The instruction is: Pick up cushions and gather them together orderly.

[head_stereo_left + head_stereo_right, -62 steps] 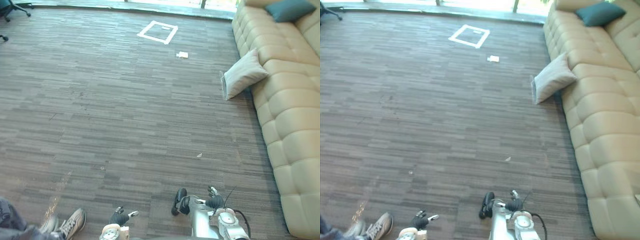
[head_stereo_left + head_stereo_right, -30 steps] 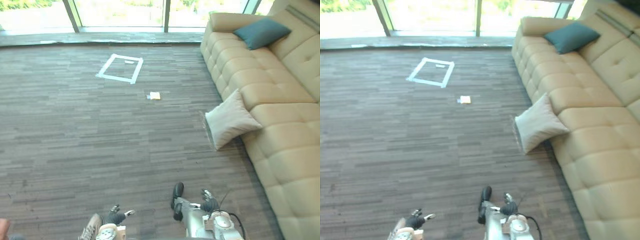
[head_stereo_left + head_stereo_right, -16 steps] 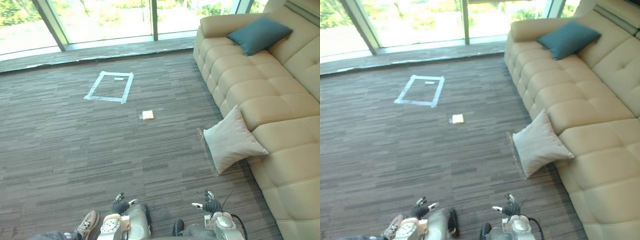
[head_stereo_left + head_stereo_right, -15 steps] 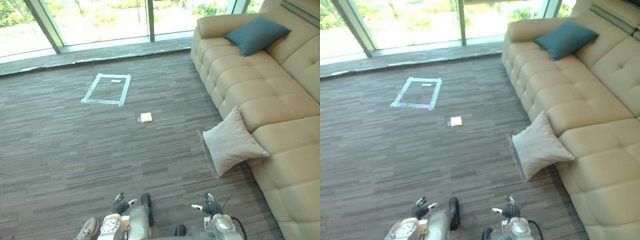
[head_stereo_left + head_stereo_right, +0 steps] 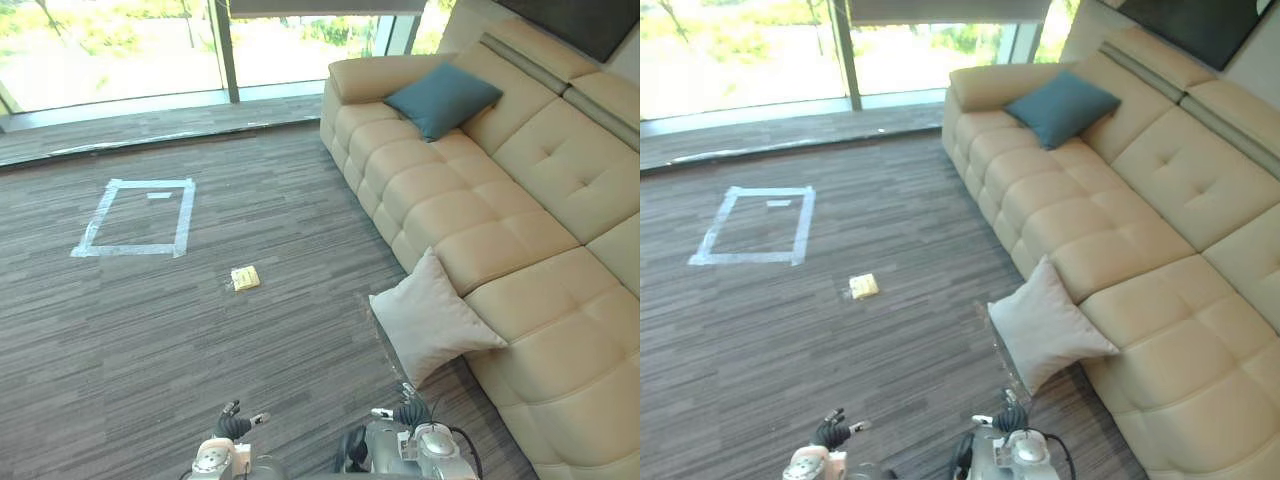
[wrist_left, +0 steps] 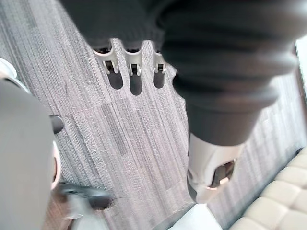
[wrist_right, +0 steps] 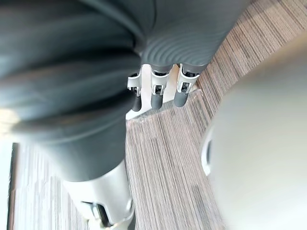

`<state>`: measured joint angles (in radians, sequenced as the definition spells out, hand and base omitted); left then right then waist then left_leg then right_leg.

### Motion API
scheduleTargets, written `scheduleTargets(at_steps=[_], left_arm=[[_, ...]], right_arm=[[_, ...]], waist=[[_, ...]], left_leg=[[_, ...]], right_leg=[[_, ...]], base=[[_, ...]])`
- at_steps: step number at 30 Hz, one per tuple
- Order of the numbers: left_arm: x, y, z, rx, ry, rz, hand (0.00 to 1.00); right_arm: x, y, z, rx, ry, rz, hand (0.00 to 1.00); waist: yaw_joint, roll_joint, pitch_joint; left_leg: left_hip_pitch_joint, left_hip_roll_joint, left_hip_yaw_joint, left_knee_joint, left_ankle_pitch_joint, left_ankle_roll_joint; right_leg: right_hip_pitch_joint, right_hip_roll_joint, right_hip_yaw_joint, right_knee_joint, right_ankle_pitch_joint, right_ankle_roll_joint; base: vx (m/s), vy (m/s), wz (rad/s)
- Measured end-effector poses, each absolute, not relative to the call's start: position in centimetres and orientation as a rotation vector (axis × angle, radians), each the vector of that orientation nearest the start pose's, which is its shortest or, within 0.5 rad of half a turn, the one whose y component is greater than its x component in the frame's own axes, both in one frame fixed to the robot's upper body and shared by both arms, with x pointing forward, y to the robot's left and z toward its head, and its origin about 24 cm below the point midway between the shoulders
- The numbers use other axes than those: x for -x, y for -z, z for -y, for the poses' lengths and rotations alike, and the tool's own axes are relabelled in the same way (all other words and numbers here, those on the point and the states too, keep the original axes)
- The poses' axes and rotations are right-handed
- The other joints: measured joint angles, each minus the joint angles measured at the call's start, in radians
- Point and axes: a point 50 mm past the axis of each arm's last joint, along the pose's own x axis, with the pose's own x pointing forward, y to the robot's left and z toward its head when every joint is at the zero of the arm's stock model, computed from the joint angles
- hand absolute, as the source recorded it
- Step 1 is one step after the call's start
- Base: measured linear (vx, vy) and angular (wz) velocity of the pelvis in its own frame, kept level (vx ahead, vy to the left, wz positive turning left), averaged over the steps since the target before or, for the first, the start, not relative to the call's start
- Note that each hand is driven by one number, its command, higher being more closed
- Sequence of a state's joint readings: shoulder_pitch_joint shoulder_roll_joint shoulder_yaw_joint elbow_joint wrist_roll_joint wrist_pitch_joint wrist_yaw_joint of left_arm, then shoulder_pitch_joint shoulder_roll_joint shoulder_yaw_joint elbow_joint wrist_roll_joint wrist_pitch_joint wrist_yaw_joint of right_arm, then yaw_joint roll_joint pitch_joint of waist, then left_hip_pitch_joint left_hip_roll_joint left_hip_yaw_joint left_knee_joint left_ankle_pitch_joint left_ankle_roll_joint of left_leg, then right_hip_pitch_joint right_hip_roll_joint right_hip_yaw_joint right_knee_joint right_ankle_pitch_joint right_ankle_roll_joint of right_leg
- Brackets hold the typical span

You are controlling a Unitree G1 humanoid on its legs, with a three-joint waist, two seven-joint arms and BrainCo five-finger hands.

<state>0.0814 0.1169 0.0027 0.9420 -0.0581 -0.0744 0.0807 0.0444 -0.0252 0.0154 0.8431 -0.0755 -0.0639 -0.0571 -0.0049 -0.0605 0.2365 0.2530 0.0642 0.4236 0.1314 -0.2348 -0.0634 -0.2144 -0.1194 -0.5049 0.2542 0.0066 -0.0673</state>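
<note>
Carpet grey, striped | sofa beige | pale cushion leaning against it

The scene was viewed from the robot's head by two stereo eyes, set high and tilted down and forward across the carpet towards the windows. Nearly the same ground was shared by both: the beige sofa along the right, the pale cushion at its foot, the taped square far to the left. In the right eye view everything was set slightly further left. The left hand and right hand were caught at the bottom edge. Each wrist view was taken from very close, along its own hand, down onto the carpet; a corner of the beige sofa was caught in the left wrist view.
</note>
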Motion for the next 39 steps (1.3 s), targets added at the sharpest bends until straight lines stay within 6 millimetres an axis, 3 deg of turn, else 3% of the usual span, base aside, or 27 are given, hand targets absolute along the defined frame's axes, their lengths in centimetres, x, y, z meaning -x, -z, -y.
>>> scheduleTargets(at_steps=[1,3,4,5,6,8,10,11,14,15,18,19,20,23,25,27,29,31,32,33,34,36,39], left_arm=[[-12.0,14.7,-20.3,-0.095,-0.180,-0.954,0.00],[-12.0,15.1,-18.7,-0.071,-0.150,-0.967,0.00],[-12.0,15.1,-18.0,-0.066,-0.132,-0.966,0.00],[-12.3,15.1,-17.5,-0.064,-0.115,-0.964,0.00],[-12.2,15.2,-17.5,-0.066,-0.111,-0.971,0.00],[-12.1,15.2,-17.7,-0.074,-0.100,-0.975,0.00],[-12.3,15.1,-17.9,-0.080,-0.100,-0.962,0.00],[-12.5,15.0,-17.9,-0.080,-0.101,-0.954,0.00],[-12.9,14.7,-18.1,-0.069,-0.121,-0.926,0.00],[-12.9,14.6,-18.1,-0.052,-0.135,-0.922,0.00],[-12.8,14.7,-18.1,-0.048,-0.141,-0.924,0.00],[-12.7,14.7,-18.0,-0.043,-0.143,-0.926,0.00],[-12.7,14.7,-18.0,-0.035,-0.147,-0.927,0.00],[-12.5,14.7,-19.2,-0.057,-0.169,-0.936,0.00],[-12.5,14.7,-19.6,-0.064,-0.173,-0.937,0.00],[-12.2,14.7,-19.6,-0.064,-0.174,-0.945,0.00],[-11.9,14.9,-19.4,-0.073,-0.161,-0.955,0.00],[-11.8,14.9,-19.5,-0.076,-0.158,-0.956,0.00],[-11.8,14.9,-19.5,-0.075,-0.159,-0.955,0.00],[-11.9,14.7,-19.9,-0.078,-0.166,-0.948,0.00],[-12.1,14.7,-19.8,-0.075,-0.167,-0.944,0.00],[-12.1,14.9,-19.0,-0.058,-0.154,-0.955,0.00],[-12.2,15.1,-18.3,-0.049,-0.135,-0.964,0.00]], right_arm=[[-15.1,13.4,16.0,0.117,0.026,-0.831,0.00],[-15.4,13.2,17.4,0.153,0.037,-0.823,0.00],[-15.3,13.1,18.2,0.168,0.048,-0.823,0.00],[-15.2,13.1,18.8,0.163,0.070,-0.831,0.00],[-15.1,13.2,18.9,0.164,0.074,-0.835,0.00],[-14.5,13.4,18.8,0.163,0.073,-0.853,0.00],[-14.3,13.6,18.9,0.155,0.085,-0.868,0.00],[-14.0,13.7,19.0,0.143,0.099,-0.877,0.00],[-13.7,13.9,19.1,0.140,0.113,-0.896,0.00],[-13.6,14.0,19.2,0.139,0.118,-0.908,0.00],[-13.5,14.1,19.2,0.138,0.125,-0.912,0.00],[-13.4,14.1,19.2,0.141,0.129,-0.915,0.00],[-13.4,14.1,19.2,0.141,0.130,-0.916,0.00],[-12.9,14.4,18.0,0.107,0.127,-0.928,0.00],[-12.9,14.5,17.8,0.107,0.119,-0.932,0.00],[-13.3,14.4,17.8,0.111,0.116,-0.922,0.00],[-13.6,14.2,17.8,0.114,0.114,-0.913,0.00],[-13.7,14.2,17.8,0.121,0.108,-0.910,0.00],[-13.8,14.2,17.8,0.121,0.108,-0.907,0.00],[-14.0,14.1,17.5,0.115,0.103,-0.904,0.00],[-14.2,14.1,17.6,0.119,0.103,-0.899,0.00],[-14.7,13.9,18.4,0.133,0.115,-0.889,0.00],[-14.9,13.7,19.3,0.145,0.131,-0.882,0.00]], waist=[[0.000,-0.012,-0.005],[-0.009,0.071,-0.024],[-0.024,0.088,-0.028],[-0.031,0.104,-0.029],[-0.034,0.105,-0.029],[-0.030,0.109,-0.018],[-0.019,0.112,-0.013],[-0.019,0.098,-0.009],[0.002,0.100,-0.008],[0.011,0.100,-0.008],[0.011,0.100,-0.008],[0.013,0.103,-0.010],[0.014,0.104,-0.014],[0.009,0.048,-0.037],[0.012,0.020,-0.043],[0.012,0.023,-0.031],[0.004,0.026,-0.028],[0.001,0.025,-0.028],[0.002,0.024,-0.027],[0.006,0.001,-0.023],[0.005,0.001,-0.019],[-0.001,0.051,-0.003],[-0.011,0.080,-0.006]], left_leg=[[0.033,-0.023,0.005,0.001,-0.017,-0.024],[0.051,0.019,0.026,0.036,-0.033,-0.040],[0.045,0.028,0.029,0.068,-0.032,-0.042],[0.001,0.068,0.029,0.211,-0.038,-0.053],[-0.033,0.094,0.022,0.320,-0.036,-0.057],[-0.154,0.231,-0.010,0.723,0.043,-0.067],[-0.222,0.275,-0.010,0.840,-0.018,-0.062],[-0.261,0.270,-0.008,0.820,-0.042,-0.052],[-0.360,0.196,-0.074,0.577,-0.062,-0.044],[-0.361,0.134,-0.164,0.388,-0.053,-0.054],[-0.347,0.076,-0.311,0.128,0.036,-0.058],[-0.327,0.077,-0.318,0.105,0.104,-0.058],[-0.298,0.075,-0.299,0.097,0.154,-0.031],[-0.258,0.044,-0.190,0.061,0.121,0.001],[-0.209,0.022,-0.136,0.021,0.112,0.016],[-0.127,0.013,-0.061,-0.025,0.109,0.021],[-0.054,0.016,-0.010,-0.044,0.106,0.026],[-0.027,0.030,0.014,-0.054,0.103,0.021],[-0.025,0.037,0.029,-0.058,0.095,0.009],[-0.021,0.028,0.049,-0.058,0.079,-0.018],[-0.016,0.029,0.052,-0.057,0.070,-0.031],[-0.011,0.069,0.064,-0.063,0.072,-0.039],[-0.010,0.099,0.055,-0.083,0.078,-0.048]], right_leg=[[0.006,-0.007,-0.022,-0.011,0.075,-0.106],[0.020,0.036,-0.005,-0.002,0.022,-0.094],[0.023,0.047,0.001,-0.001,-0.005,-0.085],[0.034,0.064,0.013,0.003,-0.047,-0.074],[0.051,0.079,0.021,-0.006,-0.058,-0.064],[0.163,0.152,0.068,-0.086,-0.079,-0.064],[0.225,0.174,0.113,-0.113,-0.092,-0.066],[0.251,0.176,0.148,-0.129,-0.093,-0.062],[0.281,0.174,0.258,-0.159,-0.093,-0.032],[0.291,0.172,0.323,-0.166,-0.096,-0.021],[0.311,0.176,0.427,-0.180,-0.098,0.009],[0.317,0.183,0.473,-0.174,-0.107,0.024],[0.322,0.186,0.518,-0.163,-0.118,0.041],[0.280,0.133,0.572,-0.097,-0.174,0.093],[0.234,0.095,0.522,0.012,-0.210,0.132],[0.164,0.040,0.383,0.204,-0.243,0.178],[0.136,-0.065,0.151,0.346,-0.275,0.124],[0.131,-0.128,0.022,0.326,-0.274,0.100],[0.116,-0.146,-0.021,0.261,-0.255,0.092],[0.095,-0.161,-0.047,0.135,-0.133,0.074],[0.098,-0.154,-0.044,0.141,-0.139,0.069],[0.112,-0.089,-0.034,0.093,-0.123,0.047],[0.116,-0.035,-0.025,0.050,-0.120,0.042]], base=[[0.55,-0.110,-0.86],[0.45,-0.102,-0.71],[0.38,-0.107,-0.36],[0.29,-0.100,-0.29],[0.27,-0.104,-0.33],[0.26,-0.080,-0.55],[0.24,-0.027,-0.78],[0.25,0.012,-1.14],[0.18,0.060,-1.05],[0.25,0.158,-1.39],[0.27,0.211,-1.32],[0.27,0.206,-1.33],[0.32,0.273,-1.24],[0.30,0.277,-0.84],[0.22,0.178,-0.69],[0.17,0.136,-0.81],[0.16,0.092,-0.67],[0.19,-0.032,-0.40],[0.23,-0.155,-0.54],[0.22,-0.160,-0.52],[0.17,-0.137,-0.59],[0.13,-0.118,-0.52],[0.11,-0.132,-0.28]])
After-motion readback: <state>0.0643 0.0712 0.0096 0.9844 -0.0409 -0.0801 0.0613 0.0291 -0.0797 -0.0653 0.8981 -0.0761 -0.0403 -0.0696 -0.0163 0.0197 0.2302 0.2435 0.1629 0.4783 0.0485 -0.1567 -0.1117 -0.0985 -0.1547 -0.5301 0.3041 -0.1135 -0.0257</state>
